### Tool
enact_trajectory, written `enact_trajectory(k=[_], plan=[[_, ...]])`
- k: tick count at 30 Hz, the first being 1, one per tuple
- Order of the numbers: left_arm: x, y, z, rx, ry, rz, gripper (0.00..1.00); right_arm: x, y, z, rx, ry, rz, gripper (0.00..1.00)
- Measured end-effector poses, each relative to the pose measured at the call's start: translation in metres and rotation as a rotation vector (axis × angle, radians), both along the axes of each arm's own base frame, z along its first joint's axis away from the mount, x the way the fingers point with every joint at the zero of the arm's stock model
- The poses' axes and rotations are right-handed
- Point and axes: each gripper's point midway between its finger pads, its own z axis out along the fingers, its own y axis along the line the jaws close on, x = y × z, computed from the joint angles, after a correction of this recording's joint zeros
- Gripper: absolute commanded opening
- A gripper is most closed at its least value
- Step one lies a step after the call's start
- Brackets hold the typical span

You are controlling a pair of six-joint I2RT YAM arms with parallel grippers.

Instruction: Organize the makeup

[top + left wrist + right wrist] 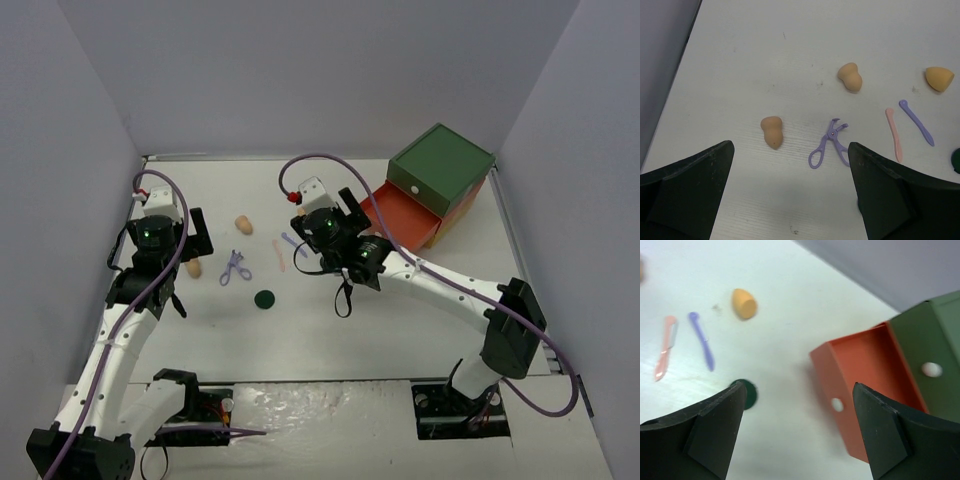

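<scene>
Both arms hang over the white table [300,340] with nothing in their grip. The left gripper [790,145] has its jaws spread wide, and a tan sponge [772,132] lies on the table just ahead of its fingertips, with the lilac scissor-like tool [829,146] close beside it to the right. A second sponge [850,77] sits farther back, and a third sponge [939,78] lies off to the right, past the pink stick [894,134] and the lilac stick [916,122] — those two lie close side by side, not touching. The right gripper [799,390] is spread too, holding nothing, hovering between that third sponge and the red drawer [865,385], which stands pulled out of the green-topped chest [440,165]. A dark green disc [264,298] lies alone toward the near side, apart from the rest — all the makeup I can see is on the tabletop.
</scene>
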Motion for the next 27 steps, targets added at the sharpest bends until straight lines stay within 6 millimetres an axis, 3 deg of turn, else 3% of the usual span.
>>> enact_trajectory(k=[9,13,17,27], plan=[[-0.001,0.000,0.000,0.000,0.000,0.000,0.97,0.012,0.012,-0.074,0.182,0.274,0.034,0.69],[-0.002,0.001,-0.002,0.002,0.011,0.001,0.97,0.010,0.019,-0.110,0.214,0.365,0.015,0.58],[-0.002,0.001,-0.005,0.004,0.025,0.001,0.97,0.008,0.024,-0.143,0.238,0.426,-0.008,0.54],[-0.001,0.001,-0.010,0.006,0.042,0.001,0.97,0.010,0.025,-0.197,0.263,0.502,-0.062,0.39]])
